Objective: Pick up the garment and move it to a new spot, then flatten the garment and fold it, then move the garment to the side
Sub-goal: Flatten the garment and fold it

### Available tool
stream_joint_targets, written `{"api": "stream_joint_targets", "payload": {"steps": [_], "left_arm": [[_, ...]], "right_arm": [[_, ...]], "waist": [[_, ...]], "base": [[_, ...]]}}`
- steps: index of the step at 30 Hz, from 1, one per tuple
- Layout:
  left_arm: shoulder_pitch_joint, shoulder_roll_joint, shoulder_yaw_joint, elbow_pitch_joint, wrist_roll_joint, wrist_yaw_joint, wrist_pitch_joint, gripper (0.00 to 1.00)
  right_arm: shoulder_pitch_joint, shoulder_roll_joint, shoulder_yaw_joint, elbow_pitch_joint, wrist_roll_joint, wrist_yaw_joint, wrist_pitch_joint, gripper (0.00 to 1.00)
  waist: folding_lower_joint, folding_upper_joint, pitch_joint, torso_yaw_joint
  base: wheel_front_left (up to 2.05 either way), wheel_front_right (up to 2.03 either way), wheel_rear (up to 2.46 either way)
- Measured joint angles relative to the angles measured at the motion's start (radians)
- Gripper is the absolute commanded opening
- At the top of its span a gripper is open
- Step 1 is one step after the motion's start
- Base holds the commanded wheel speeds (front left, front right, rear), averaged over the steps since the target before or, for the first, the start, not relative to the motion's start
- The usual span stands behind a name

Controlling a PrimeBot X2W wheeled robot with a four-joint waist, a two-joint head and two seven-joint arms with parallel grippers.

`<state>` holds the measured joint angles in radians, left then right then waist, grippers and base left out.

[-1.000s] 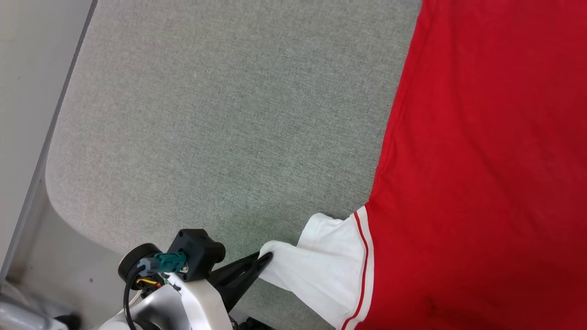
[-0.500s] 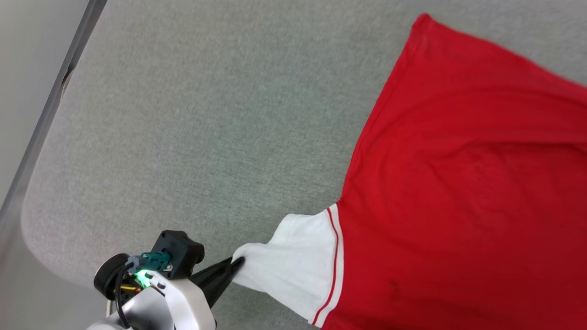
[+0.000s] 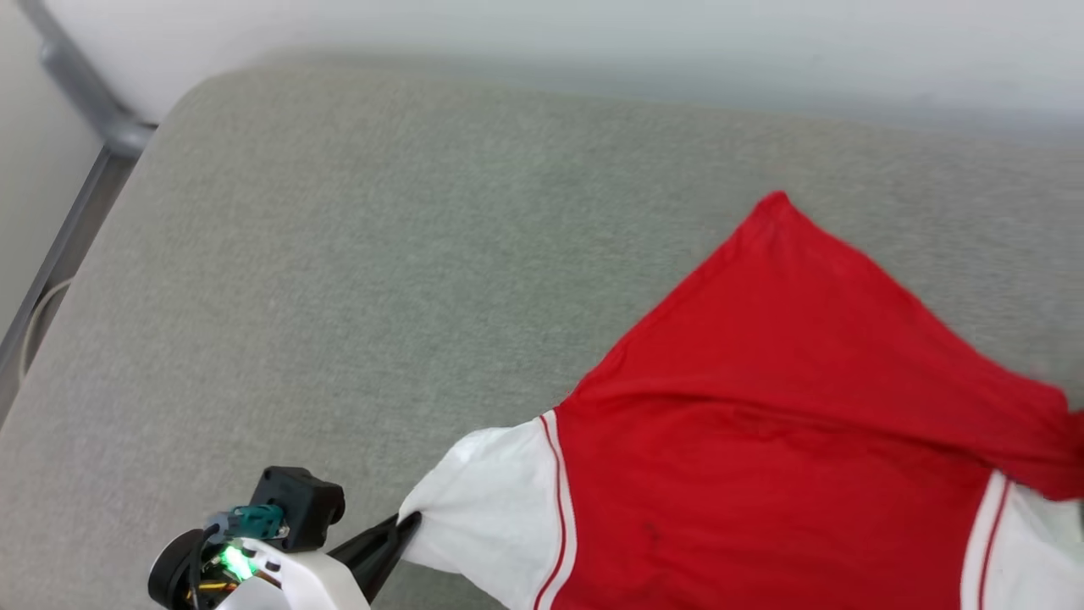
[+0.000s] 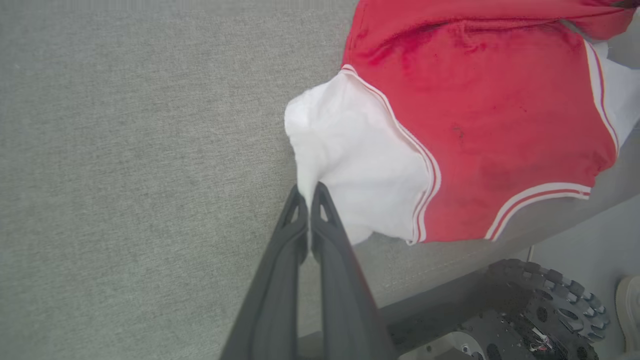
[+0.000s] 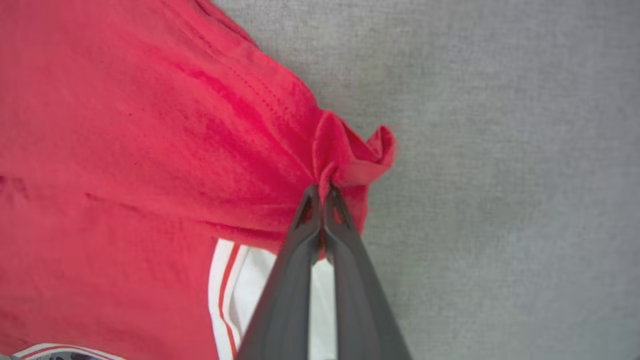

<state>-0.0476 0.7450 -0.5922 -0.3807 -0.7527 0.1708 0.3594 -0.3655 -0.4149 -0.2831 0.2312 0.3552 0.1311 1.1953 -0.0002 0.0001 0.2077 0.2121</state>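
My left tool (image 4: pixel 309 192) is clamped tight on the white sleeve (image 4: pixel 350 160) of the red jersey shirt (image 4: pixel 475 100). The two dark fingers press together with a thin pinch of white cloth between their tips, and the sleeve is drawn to a point toward them. In the head view this tool sits at the lower left, with a green light (image 3: pixel 230 559) glowing on my wrist behind it.

My right tool (image 5: pixel 322 189) is closed on a bunch of red cloth at the shirt's edge. A small puckered fold stands just past its tips, and creases run from the pinch into the body of the shirt. The other sleeve (image 5: pixel 225 280), white with a red stripe along its seam, lies just beneath those fingers.

The shirt lies over the lower right part of the grey fabric surface (image 3: pixel 339 254), with plain red cloth facing up. One red corner (image 3: pixel 775 203) points toward the far edge, where a pale wall (image 3: pixel 593 25) begins. A long fold crosses the shirt from the left sleeve's seam toward the right. I cannot tell whether the middle of the shirt touches the surface or hangs just above it. Red-and-white striped trim (image 4: pixel 535 192) runs along the shirt's edge near the surface's rim, and below that rim a studded wheel (image 4: pixel 545 305) of my base shows.
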Motion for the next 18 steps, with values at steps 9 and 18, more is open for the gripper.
{"api": "stream_joint_targets", "payload": {"steps": [9, 18], "left_arm": [[0.028, -0.008, 0.024, -0.007, 0.003, 0.051, -0.043, 0.0], [0.021, -0.045, 0.022, 0.015, 0.012, 0.057, -0.081, 0.0]], "right_arm": [[0.237, 0.023, -0.038, -0.172, 0.077, 0.0, 0.051, 0.0], [0.385, 0.079, -0.057, -0.222, 0.075, 0.0, 0.035, 1.0]], "waist": [[0.0, 0.0, -0.081, -0.098], [0.0001, 0.0, -0.084, -0.112]], "base": [[0.0, 0.0, 0.0], [0.0, 0.0, 0.0]]}}
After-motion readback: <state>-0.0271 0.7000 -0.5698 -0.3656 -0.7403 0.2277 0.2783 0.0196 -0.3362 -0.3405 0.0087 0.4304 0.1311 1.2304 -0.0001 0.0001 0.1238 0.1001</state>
